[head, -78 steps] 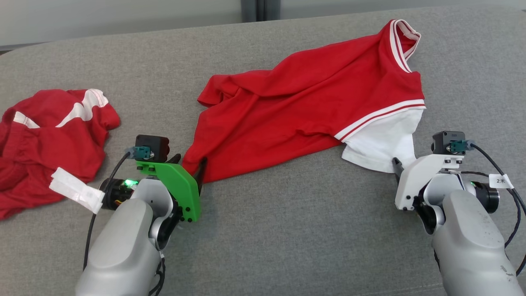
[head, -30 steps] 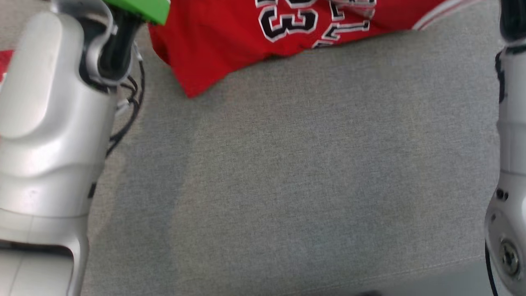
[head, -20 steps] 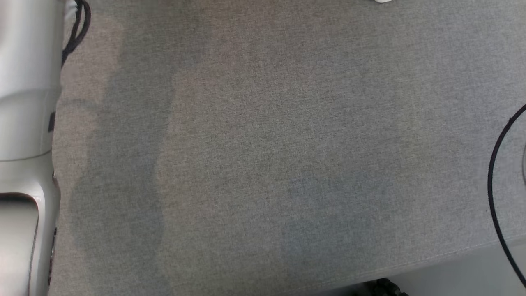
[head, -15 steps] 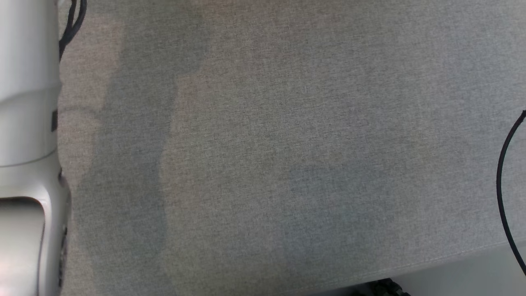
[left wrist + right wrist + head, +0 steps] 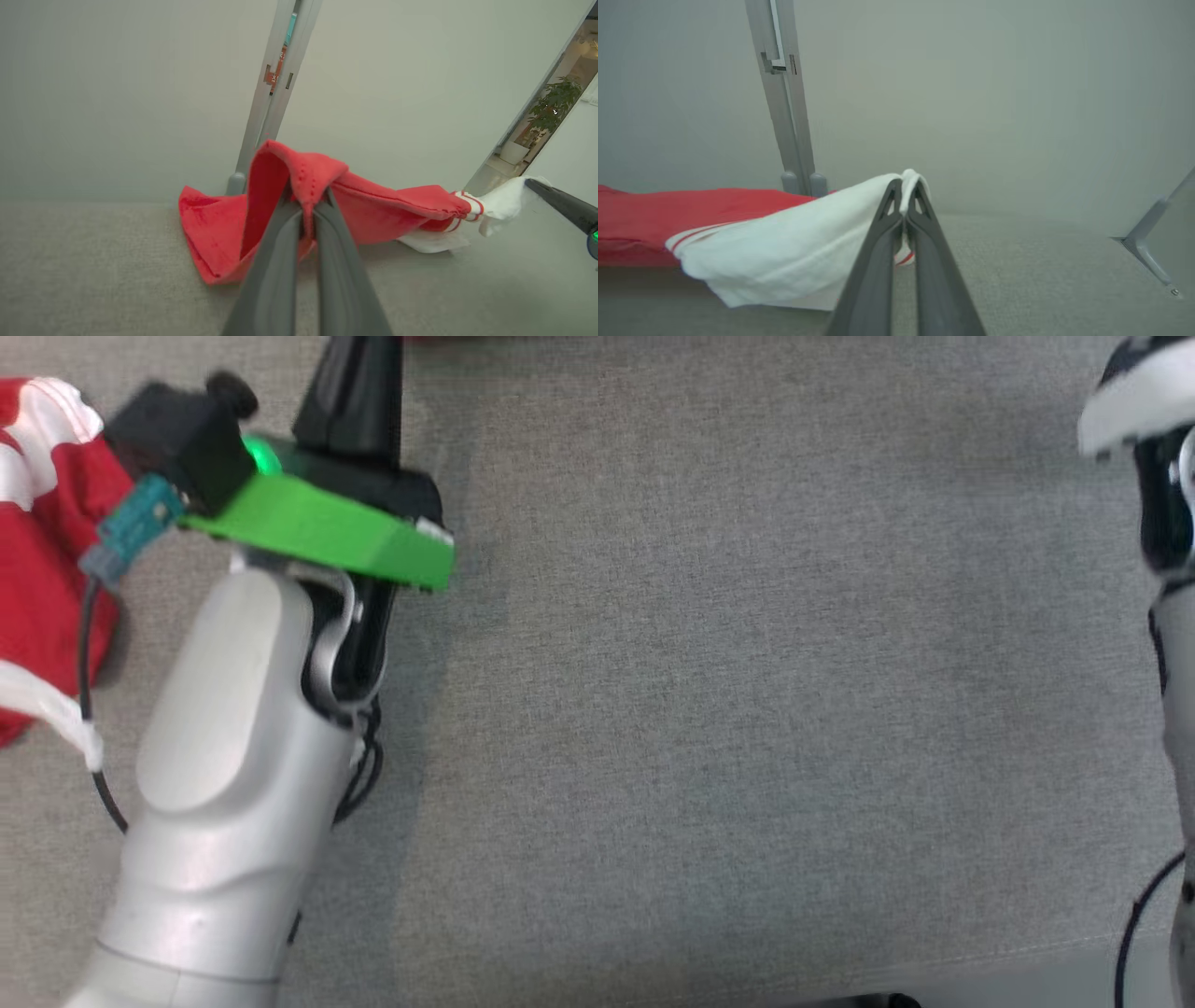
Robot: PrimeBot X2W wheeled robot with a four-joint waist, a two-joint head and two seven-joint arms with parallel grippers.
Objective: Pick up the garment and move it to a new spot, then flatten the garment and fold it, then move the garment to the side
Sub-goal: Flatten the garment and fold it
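Note:
The garment (image 5: pixel 387 210) is a red jersey with a white sleeve (image 5: pixel 794 252). My left gripper (image 5: pixel 306 207) is shut on a bunched red corner of it and holds that corner just off the grey cushion. My right gripper (image 5: pixel 903 196) is shut on the white sleeve's edge, with the red body (image 5: pixel 668 210) trailing to its left. The jersey sags between the two grips and its middle hangs above the cushion. In the head view my left fingers (image 5: pixel 350 392) point up past the top edge, behind the green wrist bracket (image 5: pixel 317 527).
A second red-and-white garment (image 5: pixel 37 551) lies crumpled at the left, beside my left wrist. The grey cushion (image 5: pixel 747 709) stretches between my arms, its front edge (image 5: pixel 934 966) near the bottom. A pale wall with a metal post (image 5: pixel 275 93) stands behind.
My left arm has moved, so my left wrist and the second garment are back in the head view. The jersey, which earlier lay spread on the cushion, now hangs pinched between both shut grippers.

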